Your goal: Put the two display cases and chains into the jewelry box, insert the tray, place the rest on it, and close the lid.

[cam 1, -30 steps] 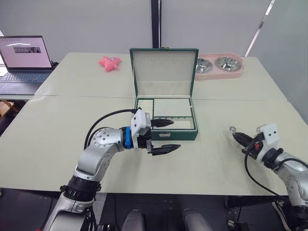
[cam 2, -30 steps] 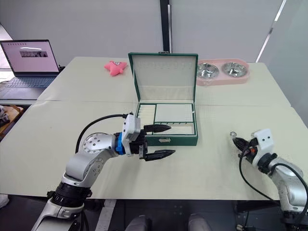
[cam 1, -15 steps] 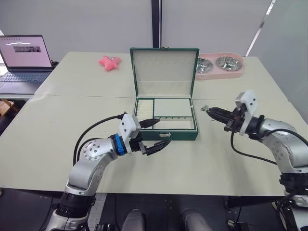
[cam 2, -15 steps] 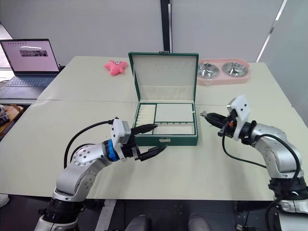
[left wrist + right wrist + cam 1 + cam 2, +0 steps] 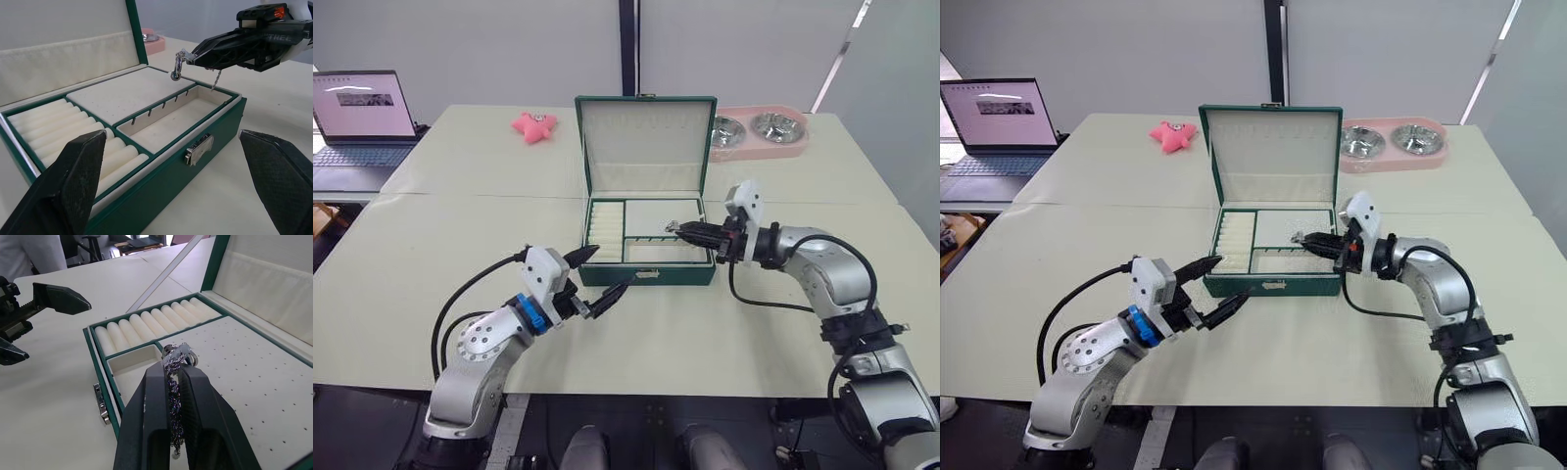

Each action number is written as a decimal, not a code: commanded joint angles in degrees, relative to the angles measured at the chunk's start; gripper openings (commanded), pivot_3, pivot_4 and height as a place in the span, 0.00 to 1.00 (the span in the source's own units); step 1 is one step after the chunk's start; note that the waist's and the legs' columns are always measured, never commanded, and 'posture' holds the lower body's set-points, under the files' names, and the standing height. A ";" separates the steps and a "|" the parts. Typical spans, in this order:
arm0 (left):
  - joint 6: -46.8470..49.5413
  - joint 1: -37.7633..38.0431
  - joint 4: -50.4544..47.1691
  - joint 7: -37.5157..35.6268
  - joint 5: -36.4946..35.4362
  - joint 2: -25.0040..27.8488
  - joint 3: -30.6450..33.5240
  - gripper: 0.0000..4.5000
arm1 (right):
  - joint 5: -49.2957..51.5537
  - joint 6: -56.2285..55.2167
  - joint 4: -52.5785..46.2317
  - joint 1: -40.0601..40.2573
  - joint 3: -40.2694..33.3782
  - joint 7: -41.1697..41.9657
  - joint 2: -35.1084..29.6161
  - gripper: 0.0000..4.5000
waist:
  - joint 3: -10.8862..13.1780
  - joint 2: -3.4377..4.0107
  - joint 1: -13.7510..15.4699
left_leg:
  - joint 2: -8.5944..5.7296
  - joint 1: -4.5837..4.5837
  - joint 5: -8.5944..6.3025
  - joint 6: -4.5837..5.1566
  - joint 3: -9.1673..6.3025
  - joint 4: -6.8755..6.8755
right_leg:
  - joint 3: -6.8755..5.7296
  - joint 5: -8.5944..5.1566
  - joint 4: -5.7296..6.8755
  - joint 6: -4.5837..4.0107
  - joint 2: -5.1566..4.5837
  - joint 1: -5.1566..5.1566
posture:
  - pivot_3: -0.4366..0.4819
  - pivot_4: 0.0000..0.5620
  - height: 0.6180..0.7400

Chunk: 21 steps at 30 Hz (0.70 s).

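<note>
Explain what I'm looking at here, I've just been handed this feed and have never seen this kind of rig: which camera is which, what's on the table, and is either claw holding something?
This is a humanoid robot with two arms, each ending in a two-fingered black claw. The two wide pictures come from its head, looking down over the table; the two close ones come from cameras on each wrist.

On the table stands the green jewelry box, its lid up and the cream tray already inside it. Farther back are a laptop, a pink star toy and a pink double bowl stand.

The right gripper is shut on a silver chain, holding it above the tray's flat dotted section. The left gripper is open, holds nothing and sits near the box's front left corner.
</note>
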 commanded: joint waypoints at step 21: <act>-1.45 3.96 -5.17 3.81 -0.25 -0.22 1.47 1.00 | -5.16 -5.84 8.17 -4.91 1.53 5.39 4.13 0.31 | 0.01 0.02 -0.23 | 0.00 0.01 0.00 0.00 0.01 -0.01 | 0.00 0.00 0.02 0.00 0.00 -0.02 | 0.48 0.27 1.00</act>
